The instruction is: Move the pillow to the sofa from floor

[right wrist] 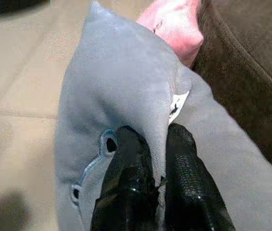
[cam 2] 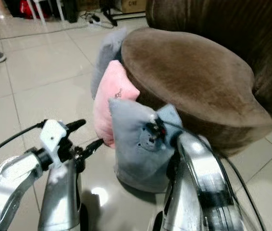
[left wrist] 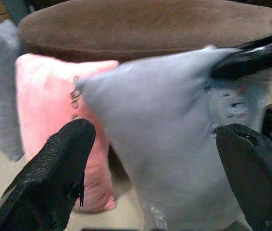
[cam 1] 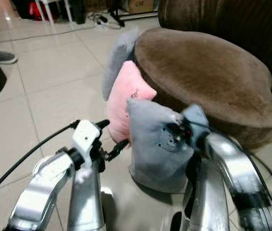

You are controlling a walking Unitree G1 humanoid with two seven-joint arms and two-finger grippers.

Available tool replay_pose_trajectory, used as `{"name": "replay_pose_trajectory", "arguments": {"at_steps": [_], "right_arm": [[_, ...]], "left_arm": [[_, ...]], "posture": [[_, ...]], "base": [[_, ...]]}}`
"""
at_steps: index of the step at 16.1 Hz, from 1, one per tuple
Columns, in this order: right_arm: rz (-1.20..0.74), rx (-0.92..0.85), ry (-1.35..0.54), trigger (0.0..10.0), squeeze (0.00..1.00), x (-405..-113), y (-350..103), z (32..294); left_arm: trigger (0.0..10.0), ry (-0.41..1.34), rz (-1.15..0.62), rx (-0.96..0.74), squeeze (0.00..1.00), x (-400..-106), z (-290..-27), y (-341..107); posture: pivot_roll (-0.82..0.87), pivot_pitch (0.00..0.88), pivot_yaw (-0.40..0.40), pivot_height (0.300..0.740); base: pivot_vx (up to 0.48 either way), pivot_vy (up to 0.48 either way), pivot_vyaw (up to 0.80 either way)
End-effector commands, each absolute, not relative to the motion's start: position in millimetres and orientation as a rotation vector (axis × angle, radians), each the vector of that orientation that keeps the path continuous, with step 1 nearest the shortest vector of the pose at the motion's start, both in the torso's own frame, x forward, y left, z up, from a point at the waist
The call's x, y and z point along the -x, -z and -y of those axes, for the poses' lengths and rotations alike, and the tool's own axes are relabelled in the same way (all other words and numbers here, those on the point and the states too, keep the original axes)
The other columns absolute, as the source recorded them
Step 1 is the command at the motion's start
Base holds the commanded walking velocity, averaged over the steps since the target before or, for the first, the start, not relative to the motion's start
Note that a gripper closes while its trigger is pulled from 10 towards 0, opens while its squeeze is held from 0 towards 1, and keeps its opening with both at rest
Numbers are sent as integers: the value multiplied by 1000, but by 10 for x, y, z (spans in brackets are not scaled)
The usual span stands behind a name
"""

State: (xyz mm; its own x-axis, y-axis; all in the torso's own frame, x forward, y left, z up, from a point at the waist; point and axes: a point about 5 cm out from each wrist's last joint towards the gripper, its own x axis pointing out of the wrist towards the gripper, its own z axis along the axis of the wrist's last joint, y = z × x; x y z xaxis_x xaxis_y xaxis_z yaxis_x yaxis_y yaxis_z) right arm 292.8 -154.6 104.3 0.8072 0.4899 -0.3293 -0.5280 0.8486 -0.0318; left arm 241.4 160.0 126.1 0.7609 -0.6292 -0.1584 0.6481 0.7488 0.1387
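Our right end effector (right wrist: pixel 159 159) pinches a fold of the soft, light grey pillow (cam 1: pixel 157 144), standing mid-frame against the brown sofa (cam 1: pixel 208 77); left end effector (cam 1: pixel 111 137) gapes beside it.

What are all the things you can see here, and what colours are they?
Grey pillow: one, grey-blue, standing on the floor by the sofa, pinched at its top edge.
Pink pillow: one, pink, leaning on the sofa behind the grey pillow.
Far pillow: one, grey, leaning on the sofa behind the pink pillow.
Sofa: one, brown, on the right.
Floor: pale shiny tiles.
Shoe: one, grey, far left on the floor.
Box: one, cardboard, far back.
Right gripper: black fingers shut on the grey pillow.
Left gripper: black fingers open, beside the grey pillow.
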Motion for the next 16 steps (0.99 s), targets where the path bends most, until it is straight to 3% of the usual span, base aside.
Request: {"name": "replay_pose_trajectory", "arguments": {"at_steps": [1,2,4,5,7,9,16], "right_arm": [[-234,74,-525,0,0,-2923,-1275,1570],[-180,157,-496,10000,0,-2782,-1419,1596],[-146,142,-331,10000,0,-2743,-1544,1699],[-7,147,-207,10000,0,-2683,-1756,1723],[45,38,-158,10000,0,-2651,-1893,1676],[131,67,-121,10000,0,-2700,-1981,1588],[143,64,-130,10000,0,-2708,-1968,1462]], "left_arm": [[10000,686,-81,-185,0,-2408,-1592,-1319],[10000,626,-51,-164,0,-2392,-1614,-1363],[10000,552,-19,-145,0,-2393,-1653,-1415],[10000,479,14,-148,0,-2384,-1700,-1506],[10000,441,46,-136,0,-2370,-1695,-1596],[10000,431,61,-128,0,-2399,-1639,-1601],[10000,383,76,-127,0,-2421,-1642,-1641]], "posture": [[7,0,-21,352],[-19,0,-5,352],[-34,0,1,352],[-45,0,0,362],[-41,0,-4,382],[-31,0,-14,407],[-17,0,-20,472]], "base": [[0,0,0],[0,0,0],[0,0,0],[0,0,0],[0,0,0],[0,0,0],[0,0,0]]}}
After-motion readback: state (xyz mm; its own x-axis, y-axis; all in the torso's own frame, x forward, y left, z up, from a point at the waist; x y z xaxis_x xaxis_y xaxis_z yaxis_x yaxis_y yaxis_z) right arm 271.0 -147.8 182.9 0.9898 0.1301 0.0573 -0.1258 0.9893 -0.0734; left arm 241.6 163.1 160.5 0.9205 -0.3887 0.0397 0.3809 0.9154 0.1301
